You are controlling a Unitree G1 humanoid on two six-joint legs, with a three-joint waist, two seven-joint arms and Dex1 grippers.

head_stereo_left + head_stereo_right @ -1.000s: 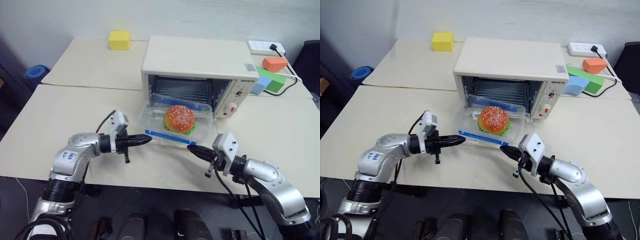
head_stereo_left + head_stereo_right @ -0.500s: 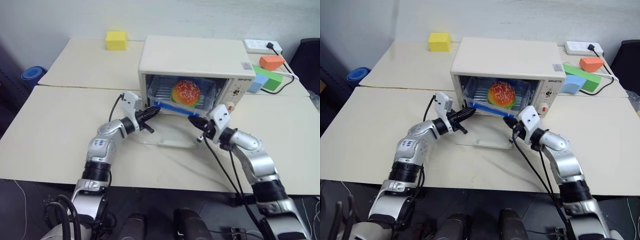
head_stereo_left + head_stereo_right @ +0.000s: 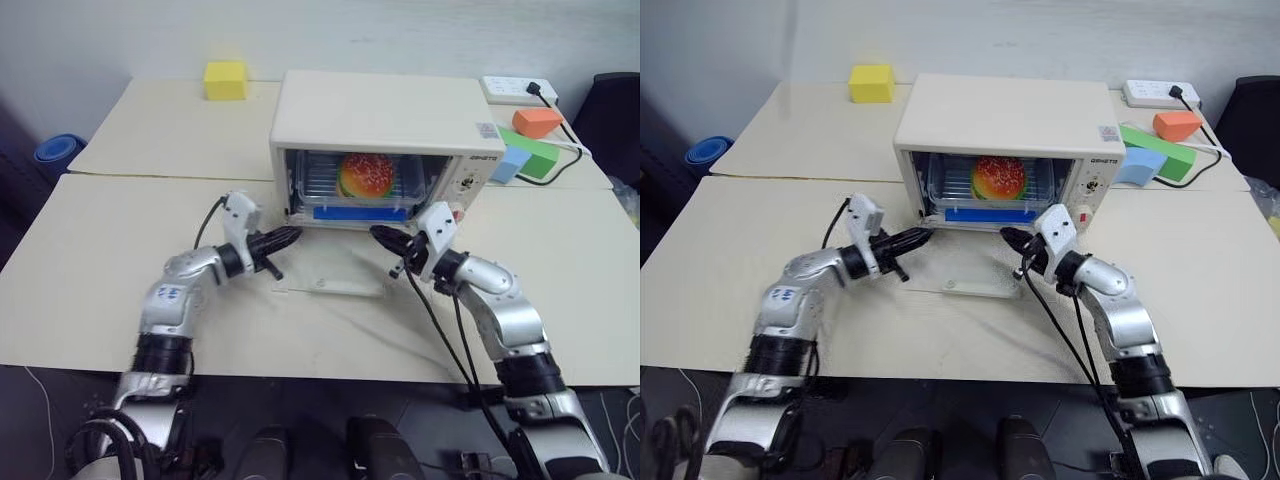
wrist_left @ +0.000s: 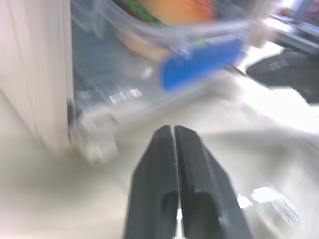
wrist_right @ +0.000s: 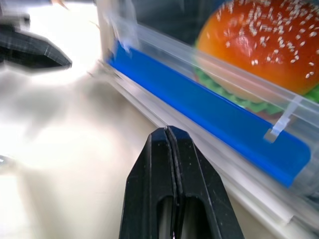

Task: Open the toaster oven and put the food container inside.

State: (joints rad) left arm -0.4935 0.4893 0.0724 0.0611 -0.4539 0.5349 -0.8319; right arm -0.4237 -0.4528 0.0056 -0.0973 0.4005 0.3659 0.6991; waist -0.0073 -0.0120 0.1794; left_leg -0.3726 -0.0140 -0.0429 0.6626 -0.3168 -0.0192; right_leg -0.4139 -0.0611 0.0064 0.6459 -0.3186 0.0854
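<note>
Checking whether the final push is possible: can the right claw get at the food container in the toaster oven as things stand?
Probably yes. The toaster oven door lies open, and the right claw sits just before the food container's blue clip with nothing between them.

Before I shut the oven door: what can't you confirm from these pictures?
- How deep the food container sits in the toaster oven: in both eye views the roof hides its back end.
- The far blue clip: hidden behind the burger and the box.
- Knob settings on the panel: too small in the eye views.
- The lowered glass door: see-through, so its edges are faint; left wrist view is blurred.
</note>
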